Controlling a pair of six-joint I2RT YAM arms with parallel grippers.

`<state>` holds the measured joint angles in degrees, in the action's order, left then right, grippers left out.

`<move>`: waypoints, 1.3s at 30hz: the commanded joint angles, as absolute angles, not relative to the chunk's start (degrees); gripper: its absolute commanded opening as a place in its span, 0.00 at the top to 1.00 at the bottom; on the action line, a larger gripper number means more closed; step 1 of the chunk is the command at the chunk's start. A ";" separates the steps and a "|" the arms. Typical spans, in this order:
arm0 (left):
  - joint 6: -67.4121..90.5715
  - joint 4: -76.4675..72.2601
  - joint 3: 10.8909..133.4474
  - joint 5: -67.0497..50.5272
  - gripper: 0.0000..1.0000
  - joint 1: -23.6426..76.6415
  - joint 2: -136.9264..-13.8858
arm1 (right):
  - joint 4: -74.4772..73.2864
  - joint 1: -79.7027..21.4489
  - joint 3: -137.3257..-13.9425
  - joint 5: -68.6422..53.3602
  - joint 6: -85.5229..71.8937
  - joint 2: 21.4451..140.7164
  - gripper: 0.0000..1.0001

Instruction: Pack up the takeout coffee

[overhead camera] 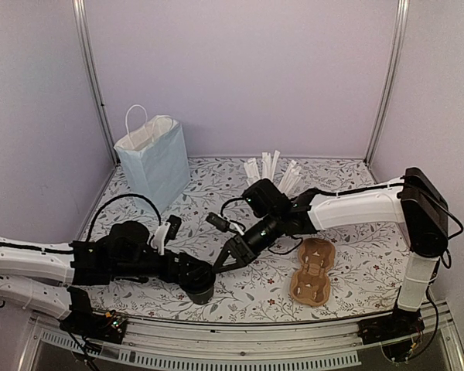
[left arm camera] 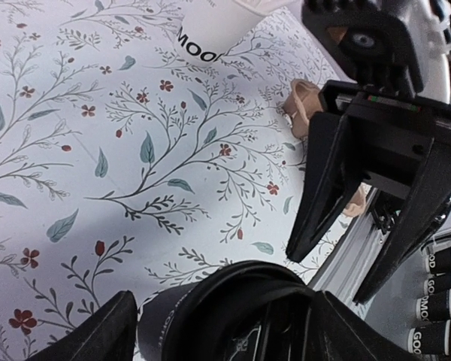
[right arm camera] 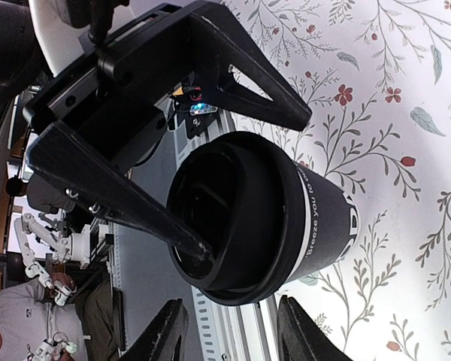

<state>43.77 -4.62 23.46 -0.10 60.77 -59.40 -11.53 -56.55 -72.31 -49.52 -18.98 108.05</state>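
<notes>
The takeout coffee (overhead camera: pixel 202 291) is a black paper cup with a black lid on it, standing near the table's front edge. My left gripper (overhead camera: pixel 196 281) reaches in from the left, with a finger on either side of the cup (left arm camera: pixel 233 320) and seemingly closed on it. My right gripper (overhead camera: pixel 230 260) hangs open and empty just above and behind the cup. The right wrist view shows the lidded cup (right arm camera: pixel 293 218) with white lettering on its wall and my left fingers (right arm camera: pixel 135 203) around it. My own right fingers (right arm camera: pixel 169 335) stand spread below it.
A brown pulp cup carrier (overhead camera: pixel 313 274) lies to the right of the cup. A white paper cup of wrapped sticks (overhead camera: pixel 274 174) stands behind the right arm. A pale blue paper bag (overhead camera: pixel 155 162) stands open at the back left. The table's metal front rail (overhead camera: pixel 240 340) is just in front of the cup.
</notes>
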 commanded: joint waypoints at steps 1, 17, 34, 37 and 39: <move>44.35 3.73 25.29 2.73 0.18 61.48 -56.29 | -11.05 -56.23 -72.27 -48.78 -17.45 106.72 0.56; 60.64 12.44 22.35 3.33 0.22 67.69 -47.46 | -14.22 -55.78 -78.16 -50.57 -10.67 111.11 0.53; 57.70 13.52 22.49 9.04 0.24 68.01 -46.52 | -18.78 -56.37 -81.04 -48.28 -4.28 110.45 0.42; 59.21 17.77 23.63 11.26 0.20 68.54 -41.67 | -23.97 -57.72 -84.46 -43.52 3.67 108.89 0.36; 61.09 19.35 22.86 11.68 0.19 68.56 -38.05 | -27.25 -59.22 -87.18 -39.08 8.99 108.77 0.33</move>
<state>58.87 13.61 21.76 8.40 67.55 -43.64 -20.62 -56.75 -81.82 -46.59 -2.50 111.90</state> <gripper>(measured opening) 0.802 0.649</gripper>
